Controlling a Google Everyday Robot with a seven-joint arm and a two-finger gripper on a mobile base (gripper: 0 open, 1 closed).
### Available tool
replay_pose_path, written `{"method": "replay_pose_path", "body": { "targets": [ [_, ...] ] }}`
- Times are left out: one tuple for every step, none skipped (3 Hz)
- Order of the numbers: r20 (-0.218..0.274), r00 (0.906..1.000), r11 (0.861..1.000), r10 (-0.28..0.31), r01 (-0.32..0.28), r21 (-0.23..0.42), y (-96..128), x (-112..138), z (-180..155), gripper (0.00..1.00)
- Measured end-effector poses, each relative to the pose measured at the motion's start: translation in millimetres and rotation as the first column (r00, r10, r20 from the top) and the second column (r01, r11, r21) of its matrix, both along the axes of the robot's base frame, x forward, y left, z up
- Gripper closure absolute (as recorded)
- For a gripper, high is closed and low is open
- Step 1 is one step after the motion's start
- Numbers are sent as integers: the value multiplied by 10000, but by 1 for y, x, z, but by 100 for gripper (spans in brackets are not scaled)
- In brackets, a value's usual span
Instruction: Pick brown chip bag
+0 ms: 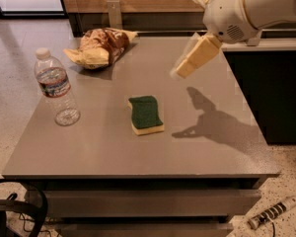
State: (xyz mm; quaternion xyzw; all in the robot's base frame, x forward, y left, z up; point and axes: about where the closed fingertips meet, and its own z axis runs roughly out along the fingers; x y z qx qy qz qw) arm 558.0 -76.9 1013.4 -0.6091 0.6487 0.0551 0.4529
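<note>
The brown chip bag (101,46) lies crumpled at the far left corner of the grey table (108,154), dark brown and tan with pale yellow ends. My gripper (181,72) hangs from the white arm (246,6) that comes in from the upper right. It is above the far right part of the table, well to the right of the bag and apart from it. It points down and left and holds nothing. Its shadow falls on the table to the right of the sponge.
A green-and-yellow sponge (145,113) lies mid-table. A water bottle (54,85) stands upright at the left edge. A dark cabinet (276,88) adjoins the table on the right. Black gear and cables (15,214) sit at the lower left, and a ribbed object (271,214) lies on the floor at the lower right.
</note>
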Motion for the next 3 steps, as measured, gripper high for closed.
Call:
{"method": "replay_pose_path", "body": {
  "targets": [
    [1040,9943,9975,-228,157,686,15,21,21,0],
    [1040,9943,9975,-228,157,686,15,21,21,0],
    [1032,9943,9991,-260,223,372,21,29,18,0]
  ]
}}
